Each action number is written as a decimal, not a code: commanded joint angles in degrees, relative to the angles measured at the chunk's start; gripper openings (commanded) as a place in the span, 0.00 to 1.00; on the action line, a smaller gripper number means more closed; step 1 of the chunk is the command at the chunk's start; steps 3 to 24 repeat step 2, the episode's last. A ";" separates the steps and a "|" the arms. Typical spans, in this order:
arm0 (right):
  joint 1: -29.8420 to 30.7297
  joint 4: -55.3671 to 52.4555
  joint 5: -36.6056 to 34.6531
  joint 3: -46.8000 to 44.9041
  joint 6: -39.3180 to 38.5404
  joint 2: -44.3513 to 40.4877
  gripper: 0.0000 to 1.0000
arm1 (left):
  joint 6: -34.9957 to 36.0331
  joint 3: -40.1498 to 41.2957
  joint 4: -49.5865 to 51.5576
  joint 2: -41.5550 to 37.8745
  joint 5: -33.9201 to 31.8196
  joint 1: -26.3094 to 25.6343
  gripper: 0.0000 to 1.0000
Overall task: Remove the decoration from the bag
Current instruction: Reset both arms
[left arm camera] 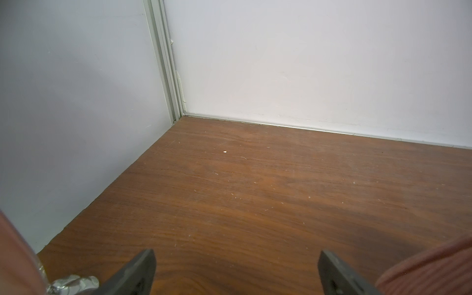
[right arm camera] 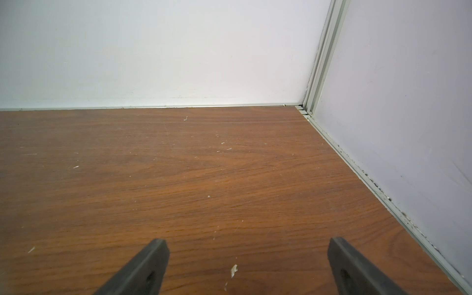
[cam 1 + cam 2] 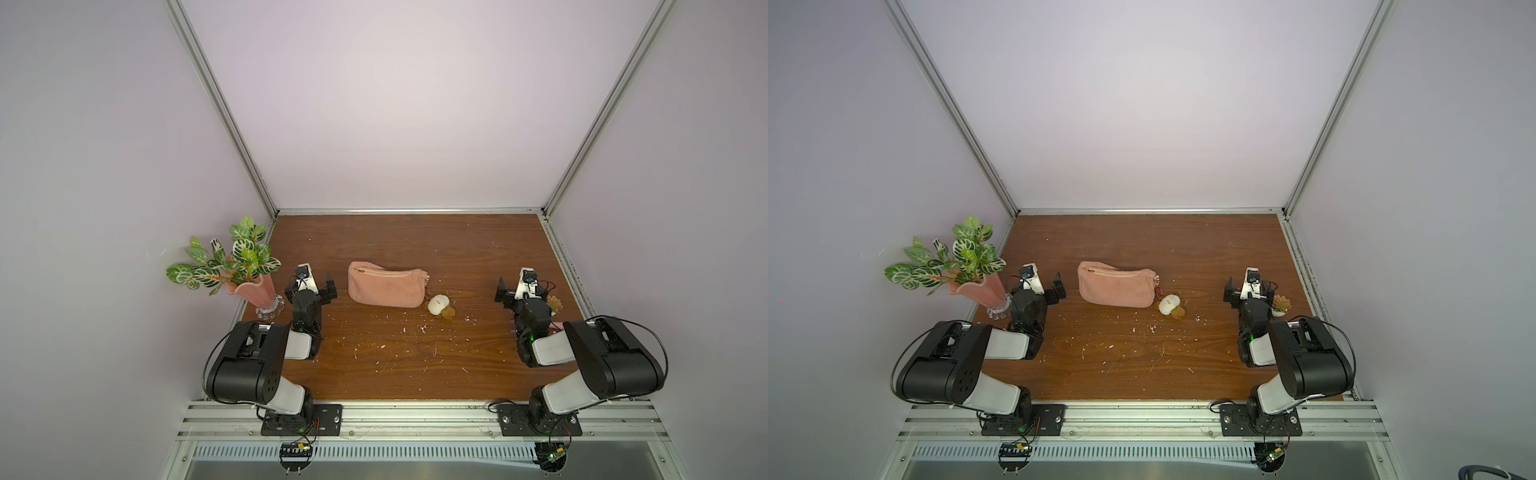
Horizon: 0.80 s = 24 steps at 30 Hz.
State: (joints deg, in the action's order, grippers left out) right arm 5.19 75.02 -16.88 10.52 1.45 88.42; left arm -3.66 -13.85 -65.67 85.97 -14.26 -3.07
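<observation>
The bag (image 3: 386,286) (image 3: 1117,287), a fuzzy dusty-pink zip pouch, lies flat mid-table. At its right end a short cord leads to the decoration (image 3: 440,305) (image 3: 1171,306), a cream plush with a tan blob, which rests on the wood. My left gripper (image 3: 311,286) (image 3: 1037,287) sits low, just left of the bag, and is open. The left wrist view shows its gripper (image 1: 236,258) empty, with the bag's edge (image 1: 434,268) beside one finger. My right gripper (image 3: 524,287) (image 3: 1250,289) (image 2: 249,245) stands open and empty, well right of the decoration.
A pink fluted vase (image 3: 253,291) (image 3: 976,289) (image 1: 15,255) with green leaves stands close to the left gripper by the left wall. A tiny succulent pot (image 3: 555,303) (image 3: 1281,306) sits right beside the right gripper. White crumbs dot the wooden table (image 3: 395,357). Walls enclose three sides.
</observation>
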 commanded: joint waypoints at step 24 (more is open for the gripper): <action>-0.12 2.58 0.58 0.70 -0.64 -0.24 0.99 | 0.26 -0.50 -1.34 -0.36 0.64 0.79 0.99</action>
